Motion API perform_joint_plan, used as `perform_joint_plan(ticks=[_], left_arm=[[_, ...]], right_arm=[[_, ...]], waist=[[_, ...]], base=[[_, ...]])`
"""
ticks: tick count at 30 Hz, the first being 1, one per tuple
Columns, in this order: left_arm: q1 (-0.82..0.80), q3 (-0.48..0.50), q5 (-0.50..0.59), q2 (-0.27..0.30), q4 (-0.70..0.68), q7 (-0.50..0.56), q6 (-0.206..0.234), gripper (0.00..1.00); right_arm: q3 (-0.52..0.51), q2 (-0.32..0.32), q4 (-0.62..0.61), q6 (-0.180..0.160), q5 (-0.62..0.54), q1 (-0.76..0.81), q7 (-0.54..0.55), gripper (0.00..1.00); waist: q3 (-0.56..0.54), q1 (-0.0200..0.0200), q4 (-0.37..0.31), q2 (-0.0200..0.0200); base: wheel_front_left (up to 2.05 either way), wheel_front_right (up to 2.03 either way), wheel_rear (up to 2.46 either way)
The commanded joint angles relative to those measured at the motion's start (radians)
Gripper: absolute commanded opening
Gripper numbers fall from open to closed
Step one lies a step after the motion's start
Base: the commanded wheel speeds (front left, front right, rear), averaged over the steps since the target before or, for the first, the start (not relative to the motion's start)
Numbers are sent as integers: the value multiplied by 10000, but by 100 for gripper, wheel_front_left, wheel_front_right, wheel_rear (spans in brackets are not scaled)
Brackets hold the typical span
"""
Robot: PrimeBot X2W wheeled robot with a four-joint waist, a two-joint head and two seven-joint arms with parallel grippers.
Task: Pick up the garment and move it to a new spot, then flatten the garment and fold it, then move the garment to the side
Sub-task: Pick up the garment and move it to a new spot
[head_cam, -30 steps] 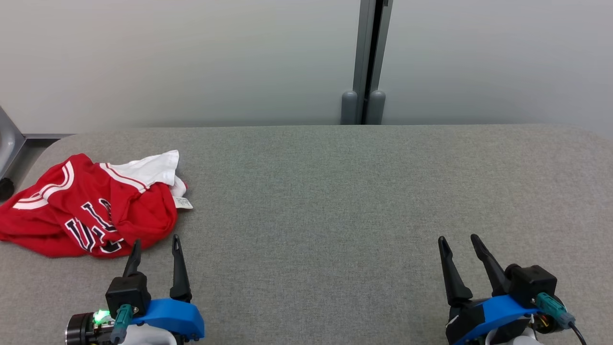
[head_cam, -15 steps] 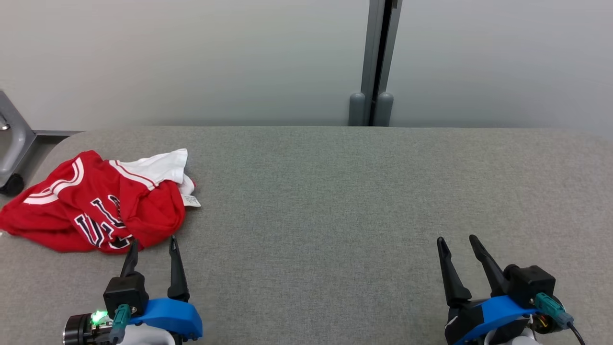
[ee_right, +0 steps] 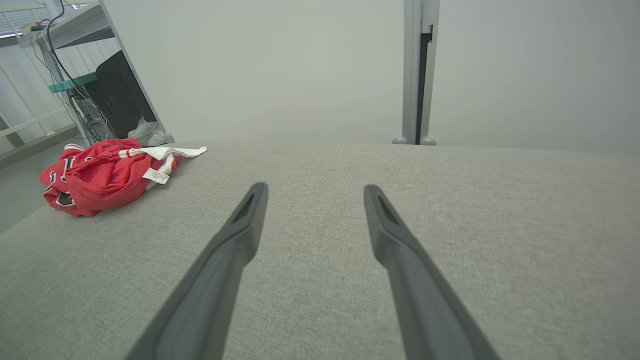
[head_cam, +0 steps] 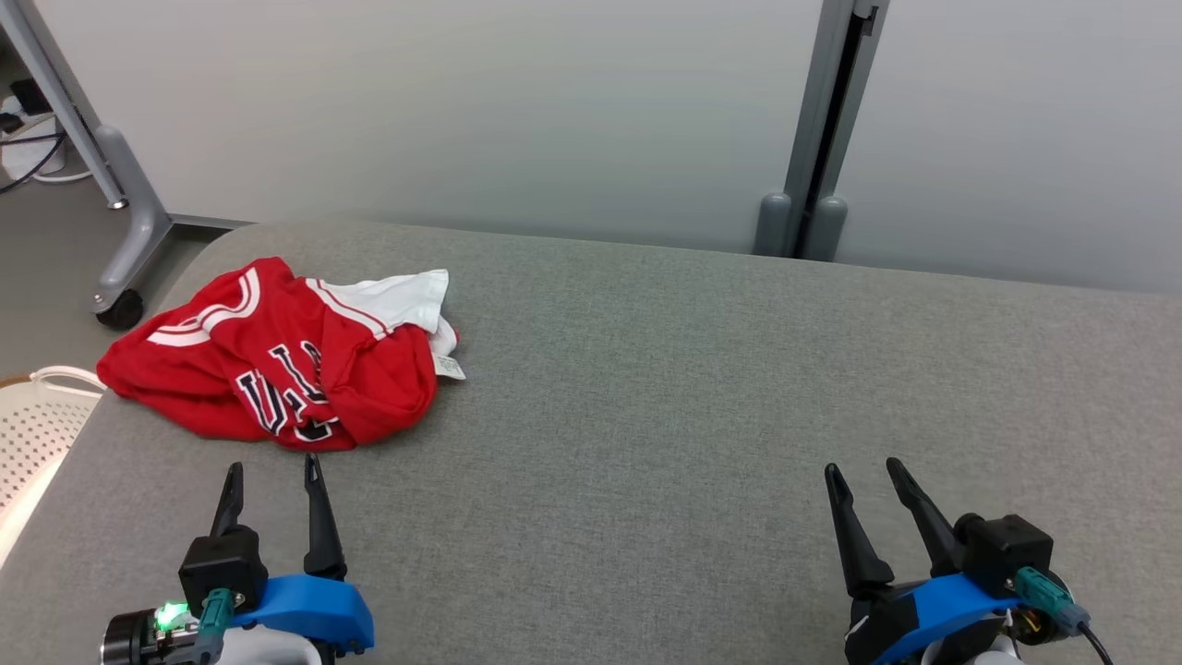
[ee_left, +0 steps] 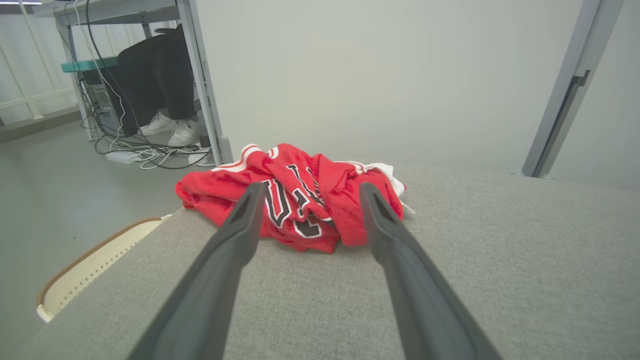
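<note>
The garment (head_cam: pixel 277 365) is a red jersey with white trim and dark lettering, lying crumpled near the far left corner of the grey table (head_cam: pixel 646 406). It also shows straight ahead in the left wrist view (ee_left: pixel 295 195) and far left in the right wrist view (ee_right: pixel 100 175). My left gripper (head_cam: pixel 270 471) is open, its tips just short of the garment's near edge, nothing between them. My right gripper (head_cam: pixel 863 469) stands open over bare table at the lower right, far from the garment.
A pale perforated basket (head_cam: pixel 32 429) sits off the table's left edge. A grey wheeled desk leg (head_cam: pixel 115 222) stands beyond the left corner, with a person's white shoes (ee_left: pixel 172 131) and cables under the desk. A grey partition post (head_cam: pixel 817 175) rises behind the table.
The head camera has turned left, shifting the whole picture right and bringing the basket and desk leg into view. The garment lies as before; both grippers stay open.
</note>
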Motion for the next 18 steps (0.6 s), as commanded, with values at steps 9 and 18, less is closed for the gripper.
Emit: perform_joint_plan(ticks=[9, 18], left_arm=[[138, 220, 42, 83, -246, -47, 102, 100], [229, 398, 32, 131, -474, -44, 131, 100]], right_arm=[[-5, -52, 2, 4, 114, 31, -35, 100], [-21, -52, -46, 4, 109, 76, -35, 100]], waist=[[26, 0, 964, 0], [32, 0, 1777, 0]], base=[[0, 0, 0], [0, 0, 0]])
